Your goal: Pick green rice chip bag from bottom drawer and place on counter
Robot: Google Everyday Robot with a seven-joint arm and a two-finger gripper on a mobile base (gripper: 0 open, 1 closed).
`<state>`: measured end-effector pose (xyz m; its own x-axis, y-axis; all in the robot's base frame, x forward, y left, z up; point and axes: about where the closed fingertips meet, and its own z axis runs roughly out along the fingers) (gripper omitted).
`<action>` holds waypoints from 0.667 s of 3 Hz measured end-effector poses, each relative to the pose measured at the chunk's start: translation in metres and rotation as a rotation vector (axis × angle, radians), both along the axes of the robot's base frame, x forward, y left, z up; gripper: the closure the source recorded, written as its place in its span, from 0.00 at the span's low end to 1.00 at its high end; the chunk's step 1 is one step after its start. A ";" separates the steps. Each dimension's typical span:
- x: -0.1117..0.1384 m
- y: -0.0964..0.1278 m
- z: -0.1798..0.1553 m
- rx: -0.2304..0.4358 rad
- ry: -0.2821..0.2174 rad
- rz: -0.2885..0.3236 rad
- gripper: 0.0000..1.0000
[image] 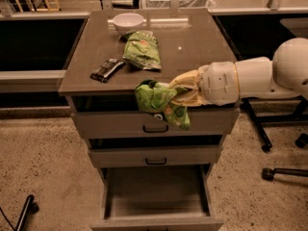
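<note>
Camera view looks down on a grey cabinet whose top is the counter, a glossy grey-brown slab. The gripper hangs at the front edge of the counter, about level with it, and reaches in from the counter's right side on a white arm. Its yellowish fingers are closed around the green rice chip bag, pinching the bag's right end. The bag is bright green and crumpled. It is held in the air just in front of the counter's front edge, and its lower corner droops over the face of the top drawer, directly beneath the counter. I cannot tell whether the bag's upper edge touches the counter.

On the counter, toward its back edge, stands a white bowl. Just in front of the bowl, left of the counter's middle, lies a flatter, paler green bag. A dark snack bar lies beside that bag, nearer the counter's left edge.

Below the counter, the second drawer is shut, with a black handle like the one above it. The drawer lowest below the counter is pulled out, showing a pale grey floor and side walls. Off the counter's right side, on the speckled floor, stand dark chair legs with castors.
</note>
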<state>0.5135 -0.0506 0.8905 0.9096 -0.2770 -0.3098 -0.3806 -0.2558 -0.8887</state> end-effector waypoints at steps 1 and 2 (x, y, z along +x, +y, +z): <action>0.016 0.002 0.022 -0.041 -0.025 0.006 1.00; 0.047 -0.011 0.059 -0.090 -0.071 -0.045 1.00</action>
<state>0.5602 -0.0613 0.9497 0.9145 -0.3416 -0.2169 -0.3302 -0.3202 -0.8879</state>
